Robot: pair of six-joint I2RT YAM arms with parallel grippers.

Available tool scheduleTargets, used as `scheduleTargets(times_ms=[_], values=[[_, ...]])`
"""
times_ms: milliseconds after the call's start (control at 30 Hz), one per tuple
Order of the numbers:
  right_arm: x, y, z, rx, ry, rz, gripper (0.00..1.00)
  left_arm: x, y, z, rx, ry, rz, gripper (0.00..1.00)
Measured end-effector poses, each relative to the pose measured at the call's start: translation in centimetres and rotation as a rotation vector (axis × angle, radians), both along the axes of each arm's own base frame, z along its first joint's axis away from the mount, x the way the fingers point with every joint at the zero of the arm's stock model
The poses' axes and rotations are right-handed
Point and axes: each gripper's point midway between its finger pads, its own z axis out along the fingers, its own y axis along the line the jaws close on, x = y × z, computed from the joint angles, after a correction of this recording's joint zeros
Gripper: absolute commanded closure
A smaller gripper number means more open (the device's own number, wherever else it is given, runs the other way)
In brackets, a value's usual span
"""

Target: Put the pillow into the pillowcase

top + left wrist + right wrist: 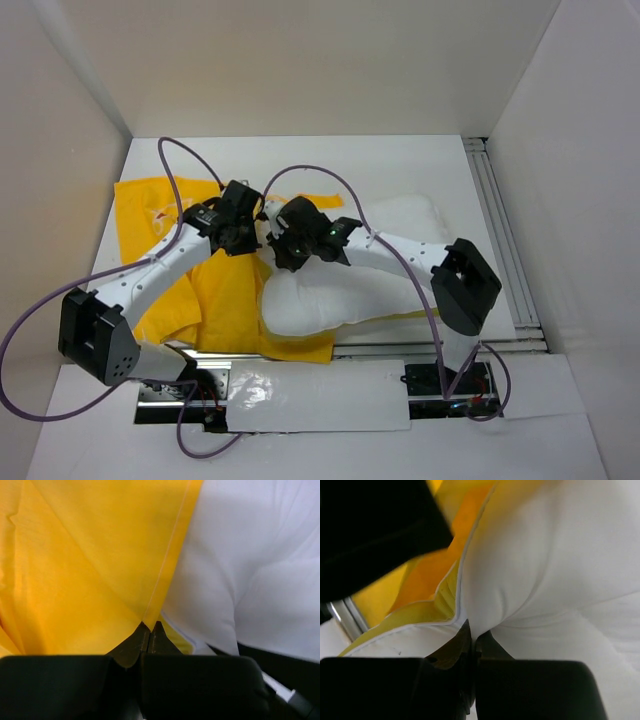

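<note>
The yellow pillowcase (215,290) lies crumpled on the left half of the table. The white pillow (350,290) lies on the right, its left end against the case. My left gripper (243,232) is shut on the hemmed edge of the pillowcase (100,555), fabric pinched between its fingertips (139,632). My right gripper (283,248) is shut on a fold of the pillow (545,555) near its yellow-edged corner. The pillow also fills the right side of the left wrist view (260,565). The two grippers sit close together at the pillow's left end.
White walls enclose the table on three sides. A metal rail (500,230) runs along the right side and another along the front edge (440,350). Purple cables (175,190) loop above both arms.
</note>
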Motion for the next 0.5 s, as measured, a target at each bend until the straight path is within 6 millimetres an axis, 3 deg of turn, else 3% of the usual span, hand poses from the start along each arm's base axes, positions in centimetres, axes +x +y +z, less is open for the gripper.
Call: scheduleTargets(times_ms=[200,333,500], values=[[5.0,1.6,2.0,0.184,-0.091,-0.137,1.00,-0.5,-0.8,-0.7,-0.026,0.016,-0.029,1.00],[7.2,2.0,2.9,0.266,-0.156,-0.235,1.00,-0.8,-1.0,-0.9,-0.040,0.005,-0.036,1.00],[9.3,2.0,1.4,0.261,-0.220,-0.344,1.00,-1.5,-0.7,-0.4,-0.051,-0.015,-0.037,1.00]])
